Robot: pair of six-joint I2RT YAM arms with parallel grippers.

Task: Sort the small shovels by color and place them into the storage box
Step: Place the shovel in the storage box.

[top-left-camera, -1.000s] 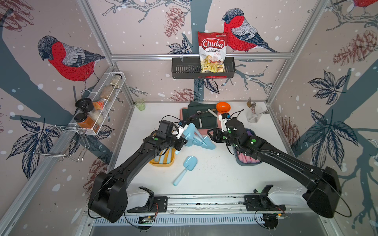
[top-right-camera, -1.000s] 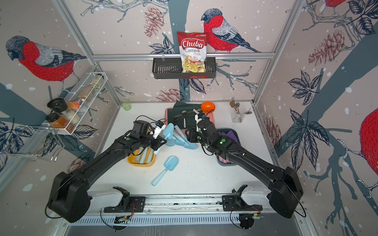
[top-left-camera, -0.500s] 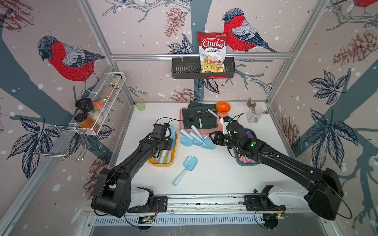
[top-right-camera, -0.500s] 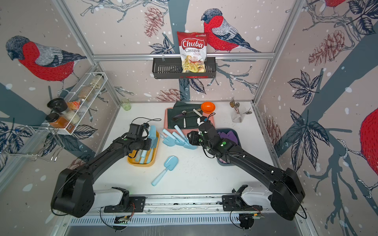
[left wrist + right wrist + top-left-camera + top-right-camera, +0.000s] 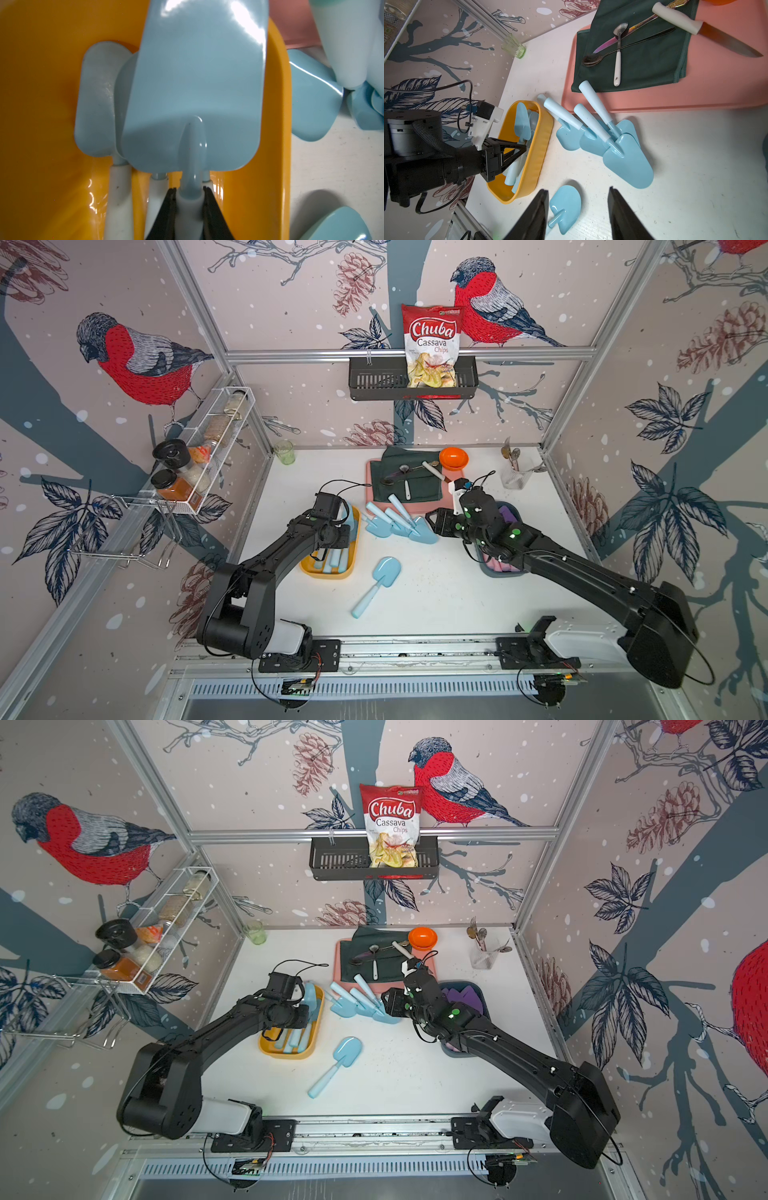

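- Two grippers are working over the white table [image 5: 436,597].
- The left gripper [image 5: 190,192] is pinching the pale handle of one light blue shovel. Its black fingers [image 5: 166,214] are pressing on both sides of the handle, just below the blade.
- This held shovel [image 5: 193,93] is lying inside the yellow box [image 5: 276,104]. Its blade is pointing away from the gripper and is covering other light blue shovels under it.
- In the right wrist view, the left gripper [image 5: 517,152] is reaching into the yellow box [image 5: 542,145] at the end where the handles are lying.
- The right gripper [image 5: 578,190] is keeping its jaws spread and is holding nothing.
- A fan of light blue shovels [image 5: 415,526] is lying on the table just beside the right gripper [image 5: 434,522], between it and the yellow box. At least four handles are showing. The blades are lying toward the gripper and the handles are pointing toward the pink tray [image 5: 695,93]. One handle is reaching over the tray's edge.
- A lone shovel [image 5: 376,580], also light blue, is lying flat on the table, nearer to the robot's base than the fan.
- In the right wrist view the lone shovel [image 5: 566,207] is showing between the two fingers, but both top views are showing the gripper apart from it.
- The purple shovels [image 5: 463,996] are lying in the dark box [image 5: 492,572], which the right arm is partly covering.
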